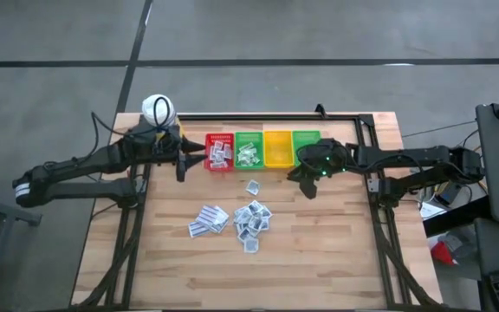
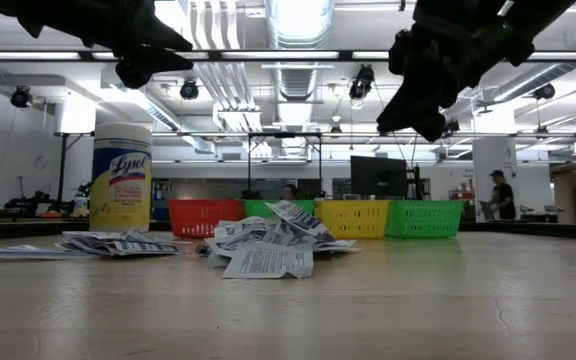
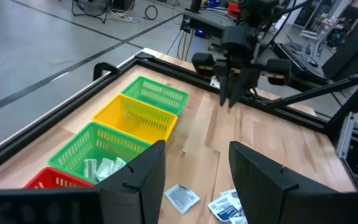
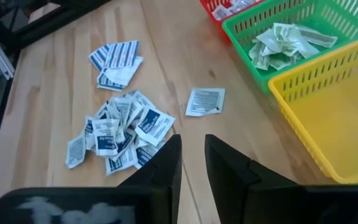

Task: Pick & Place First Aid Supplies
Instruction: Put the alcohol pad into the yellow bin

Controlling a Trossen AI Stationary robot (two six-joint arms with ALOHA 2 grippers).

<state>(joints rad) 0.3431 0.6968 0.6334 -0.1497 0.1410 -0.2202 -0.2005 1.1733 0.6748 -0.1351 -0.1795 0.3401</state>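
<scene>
Four bins line the far side of the wooden table (image 1: 336,251): a red bin (image 1: 219,152), a green bin (image 1: 249,150), a yellow bin (image 1: 277,148) and another green bin (image 1: 306,139), with a yellow bottle (image 1: 158,111) beside the left tool (image 1: 181,159), whose fingers stand apart. The first aid supplies (image 1: 251,217) lie heaped mid-table, perhaps two dozen, one sachet (image 1: 253,186) alone, others already in the red and nearer green bins. The right tool (image 1: 305,178) hovers empty, fingers narrowly apart, in front of the bins. Ceiling lights and ducts fill the room beyond.
</scene>
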